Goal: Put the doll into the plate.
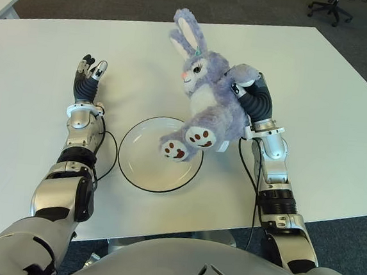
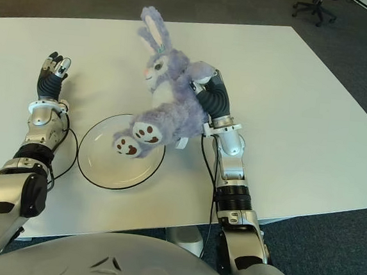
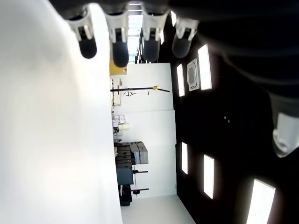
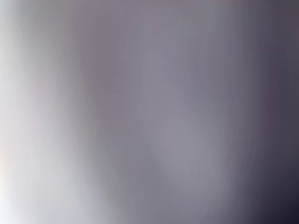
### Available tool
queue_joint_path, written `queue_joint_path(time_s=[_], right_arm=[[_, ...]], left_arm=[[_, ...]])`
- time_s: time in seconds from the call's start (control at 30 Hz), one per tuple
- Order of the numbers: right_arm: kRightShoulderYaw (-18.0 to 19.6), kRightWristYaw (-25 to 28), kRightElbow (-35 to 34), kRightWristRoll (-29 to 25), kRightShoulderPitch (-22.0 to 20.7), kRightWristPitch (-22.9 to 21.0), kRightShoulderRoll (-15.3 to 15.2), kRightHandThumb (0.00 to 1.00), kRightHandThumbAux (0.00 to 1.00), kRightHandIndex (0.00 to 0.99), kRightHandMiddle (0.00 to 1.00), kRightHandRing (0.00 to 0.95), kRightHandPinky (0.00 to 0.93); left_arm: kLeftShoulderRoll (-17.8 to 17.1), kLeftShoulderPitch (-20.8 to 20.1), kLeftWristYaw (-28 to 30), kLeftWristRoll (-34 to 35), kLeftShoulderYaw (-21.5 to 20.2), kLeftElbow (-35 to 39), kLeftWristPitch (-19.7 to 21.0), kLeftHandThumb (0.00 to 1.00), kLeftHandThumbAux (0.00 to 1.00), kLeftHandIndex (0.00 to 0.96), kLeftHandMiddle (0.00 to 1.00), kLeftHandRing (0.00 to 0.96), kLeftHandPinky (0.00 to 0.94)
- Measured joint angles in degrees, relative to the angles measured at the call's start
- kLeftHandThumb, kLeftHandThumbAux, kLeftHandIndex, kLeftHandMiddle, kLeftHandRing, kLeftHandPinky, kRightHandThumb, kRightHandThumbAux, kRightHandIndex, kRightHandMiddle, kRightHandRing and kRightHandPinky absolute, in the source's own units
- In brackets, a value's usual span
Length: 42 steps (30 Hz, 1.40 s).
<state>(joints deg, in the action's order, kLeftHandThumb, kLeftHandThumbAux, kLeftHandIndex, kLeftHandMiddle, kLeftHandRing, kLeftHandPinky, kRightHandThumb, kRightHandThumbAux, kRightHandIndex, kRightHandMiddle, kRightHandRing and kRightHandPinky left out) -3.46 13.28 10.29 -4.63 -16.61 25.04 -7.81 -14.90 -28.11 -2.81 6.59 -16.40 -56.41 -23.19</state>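
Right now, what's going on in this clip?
The right robot hand is gripping a purple stuffed bunny by its arm and holding it in the air, tilted, with its feet over the rim of the clear plate on the white table. The bunny is not yet set down in the plate. The left robot hand shows to the left of the plate, fingers open and holding nothing.

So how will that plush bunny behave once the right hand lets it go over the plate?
The doll, held by the right hand, looks soft and light; its feet hang loosely over the plate. It will probably flop and settle rather than roll, possibly draping over the rim.
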Motion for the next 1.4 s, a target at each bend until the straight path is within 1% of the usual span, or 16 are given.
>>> queue_joint_path(time_s=[0.1, 0.13, 0.23, 0.4, 0.73, 0.87, 0.9, 1.0, 1.1, 1.2, 1.4], right_arm=[[-0.1, 0.0, 0.0, 0.1, 0.0, -0.1, 0.1, 0.851, 0.666, 0.410, 0.583, 0.727, 0.693], [-0.1, 0.0, 0.0, 0.1, 0.0, -0.1, 0.2, 0.851, 0.666, 0.411, 0.585, 0.735, 0.711], [-0.3, -0.3, 0.2, 0.5, -0.2, -0.1, 0.6, 0.851, 0.665, 0.412, 0.587, 0.746, 0.726], [-0.5, -0.7, 0.7, 1.4, -0.6, 0.2, 1.2, 0.852, 0.664, 0.415, 0.589, 0.752, 0.725], [-1.1, 0.3, 1.7, 1.4, -1.3, 0.4, 1.9, 0.852, 0.666, 0.412, 0.590, 0.740, 0.692], [-1.1, 0.7, 2.1, 1.4, -1.5, 0.5, 2.0, 0.851, 0.666, 0.411, 0.590, 0.739, 0.695], [-1.2, 0.8, 2.3, 1.4, -1.5, 0.5, 2.1, 0.851, 0.667, 0.408, 0.586, 0.735, 0.688], [-1.3, 0.9, 2.6, 1.5, -1.6, 0.7, 2.1, 0.850, 0.668, 0.404, 0.581, 0.732, 0.685], [-1.3, 0.9, 2.7, 1.8, -1.7, 0.8, 2.2, 0.849, 0.669, 0.402, 0.579, 0.738, 0.722], [-1.4, 0.8, 2.8, 2.2, -1.7, 0.9, 2.3, 0.850, 0.668, 0.404, 0.584, 0.746, 0.740], [-1.7, 0.4, 2.9, 2.7, -1.8, 1.1, 2.4, 0.850, 0.667, 0.407, 0.587, 0.745, 0.729]], left_arm=[[0.0, 0.0, 0.0, 0.0, 0.0, 0.0, -0.1, 0.000, 0.470, 0.000, 0.084, 0.100, 0.085], [0.0, 0.0, 0.0, 0.0, 0.0, 0.0, -0.1, 0.000, 0.473, 0.000, 0.091, 0.107, 0.090], [0.0, 0.0, -0.3, 0.0, 0.0, -0.1, -0.1, 0.000, 0.479, 0.000, 0.099, 0.115, 0.084], [0.0, -0.1, -0.5, 0.0, 0.0, -0.1, -0.1, 0.000, 0.477, 0.000, 0.107, 0.120, 0.064], [0.0, -0.1, -0.6, 0.0, 0.0, -0.2, -0.3, 0.000, 0.475, 0.000, 0.097, 0.109, 0.083], [0.1, -0.1, -0.7, 0.0, 0.0, -0.2, -0.3, 0.000, 0.473, 0.000, 0.092, 0.104, 0.074], [0.1, -0.1, -0.7, 0.0, 0.0, -0.2, -0.3, 0.000, 0.472, 0.000, 0.090, 0.101, 0.092], [0.1, -0.1, -0.8, 0.0, 0.1, -0.2, -0.3, 0.000, 0.471, 0.000, 0.087, 0.098, 0.104], [0.2, -0.1, -0.8, 0.0, 0.1, -0.2, -0.4, 0.000, 0.469, 0.000, 0.084, 0.097, 0.117], [0.2, -0.1, -0.8, 0.0, 0.2, -0.2, -0.6, 0.000, 0.474, 0.000, 0.086, 0.102, 0.129], [0.4, -0.1, -1.4, 0.0, 0.6, -0.1, -0.8, 0.004, 0.484, 0.000, 0.092, 0.110, 0.133]])
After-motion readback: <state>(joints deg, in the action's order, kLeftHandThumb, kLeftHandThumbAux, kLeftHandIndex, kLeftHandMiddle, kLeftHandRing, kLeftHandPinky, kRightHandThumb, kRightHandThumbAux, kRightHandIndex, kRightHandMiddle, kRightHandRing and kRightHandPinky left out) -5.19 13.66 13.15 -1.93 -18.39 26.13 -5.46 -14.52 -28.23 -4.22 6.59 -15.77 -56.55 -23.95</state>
